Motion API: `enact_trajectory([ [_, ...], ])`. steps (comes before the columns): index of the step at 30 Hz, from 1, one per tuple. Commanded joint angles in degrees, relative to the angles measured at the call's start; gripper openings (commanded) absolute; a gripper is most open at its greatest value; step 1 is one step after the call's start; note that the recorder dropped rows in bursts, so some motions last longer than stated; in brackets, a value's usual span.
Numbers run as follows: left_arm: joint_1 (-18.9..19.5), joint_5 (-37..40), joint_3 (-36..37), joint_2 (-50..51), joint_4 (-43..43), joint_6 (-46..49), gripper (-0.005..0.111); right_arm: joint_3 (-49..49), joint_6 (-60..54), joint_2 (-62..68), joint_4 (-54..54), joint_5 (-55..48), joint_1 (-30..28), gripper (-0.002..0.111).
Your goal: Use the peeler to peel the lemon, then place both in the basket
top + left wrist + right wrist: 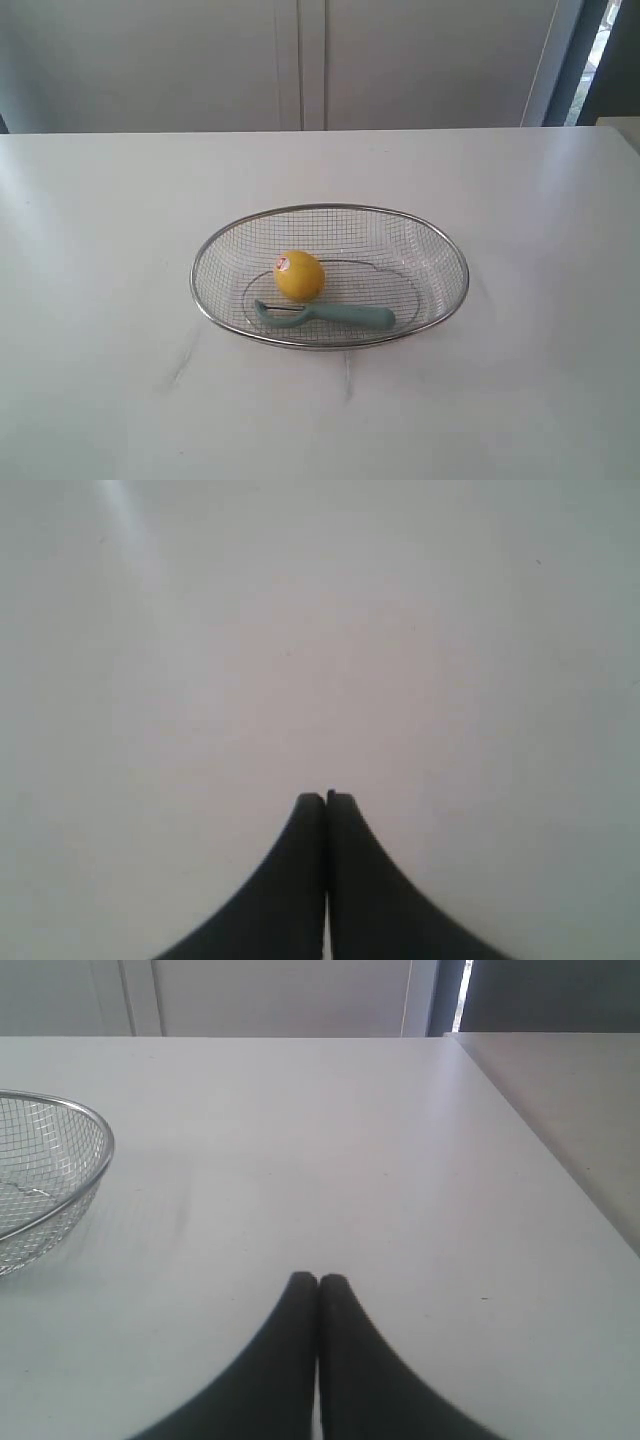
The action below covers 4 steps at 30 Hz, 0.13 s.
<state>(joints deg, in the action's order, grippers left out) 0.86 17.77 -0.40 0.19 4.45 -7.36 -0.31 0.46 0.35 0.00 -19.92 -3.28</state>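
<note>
Silver wire mesh is forming the basket [330, 207], which is sitting in the middle of the white table [100, 250]. Inside it, the lemon [300, 276] is resting toward nine o'clock of the centre. The peeler [325, 316] is lying just beside the lemon at six o'clock, its handle pointing to three o'clock. The left gripper [326, 798] and the right gripper [318, 1280] are hovering over bare tabletop, fingers pressed together and holding nothing.

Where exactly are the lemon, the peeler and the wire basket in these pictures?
lemon [300, 276], exterior view, middle of its yellow skin.
peeler [352, 317], exterior view, on the teal handle.
basket [330, 207], exterior view, on the far metal rim.
</note>
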Motion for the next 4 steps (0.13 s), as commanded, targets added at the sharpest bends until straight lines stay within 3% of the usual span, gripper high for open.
enact_trajectory([
  [1,0.1,-0.2,0.4,-0.2,-0.1,-0.2,0.0,0.3,-0.5,-0.4,-0.5,0.1,-0.1,0.0],
  [4,0.1,-0.2,0.4,-0.2,-0.1,-0.2,0.0,0.3,-0.5,-0.4,-0.5,0.1,-0.1,0.0],
])
